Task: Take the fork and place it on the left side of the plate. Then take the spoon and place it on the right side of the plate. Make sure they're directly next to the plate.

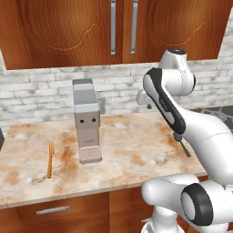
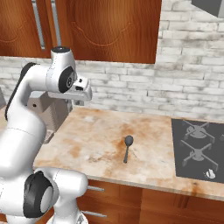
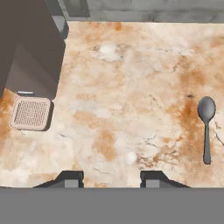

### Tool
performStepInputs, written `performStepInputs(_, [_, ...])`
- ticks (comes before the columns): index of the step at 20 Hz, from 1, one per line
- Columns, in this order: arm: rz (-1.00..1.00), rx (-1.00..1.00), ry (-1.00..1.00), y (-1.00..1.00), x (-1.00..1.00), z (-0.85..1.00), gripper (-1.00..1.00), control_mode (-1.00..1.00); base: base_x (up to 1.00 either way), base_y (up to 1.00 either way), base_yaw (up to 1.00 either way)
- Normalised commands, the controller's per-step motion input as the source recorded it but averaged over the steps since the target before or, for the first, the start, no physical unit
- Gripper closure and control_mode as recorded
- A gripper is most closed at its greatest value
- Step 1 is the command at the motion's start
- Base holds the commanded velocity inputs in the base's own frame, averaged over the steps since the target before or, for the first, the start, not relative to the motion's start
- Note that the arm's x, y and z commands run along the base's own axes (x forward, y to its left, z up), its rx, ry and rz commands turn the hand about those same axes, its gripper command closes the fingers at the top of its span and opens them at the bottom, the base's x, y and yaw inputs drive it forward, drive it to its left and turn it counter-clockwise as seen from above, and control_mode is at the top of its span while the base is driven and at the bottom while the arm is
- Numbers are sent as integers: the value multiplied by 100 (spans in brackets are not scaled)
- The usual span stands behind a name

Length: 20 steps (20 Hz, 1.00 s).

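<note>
Marble tabletop point(image 1: 136, 136) carries the fork point(image 1: 50, 159) left of the coffee machine point(image 1: 86, 120), spoon point(image 2: 127, 147) right; the tool point(image 3: 111, 178), spread and empty, must swing left for the fork.

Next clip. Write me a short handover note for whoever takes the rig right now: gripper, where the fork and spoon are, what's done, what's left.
Gripper: jaws apart, holding nothing, up above the counter.
Fork: flat on the counter, left of the coffee machine, untouched.
Spoon: flat on the counter between the coffee machine and the stove, bowl toward the wall, untouched.
Plate: I can't point to one in these views.
Done: nothing.
Left: both placings, fork to the plate's left, then spoon to its right, each right beside it.
</note>
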Motion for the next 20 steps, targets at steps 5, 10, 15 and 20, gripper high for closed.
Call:
performStepInputs(5, [0, 1, -1, -32, 0, -10, -100, -100, 0, 0, 0])
performStepInputs(10, [0, 1, 0, -73, 0, -33, -100, -100, 0, 0, 0])
performStepInputs(15, [-3, 0, 0, -84, 0, -47, -100, -100, 0, 0, 0])
performStepInputs(20, [-6, 0, 1, -84, 0, -55, -100, -100, 0, 0, 0])
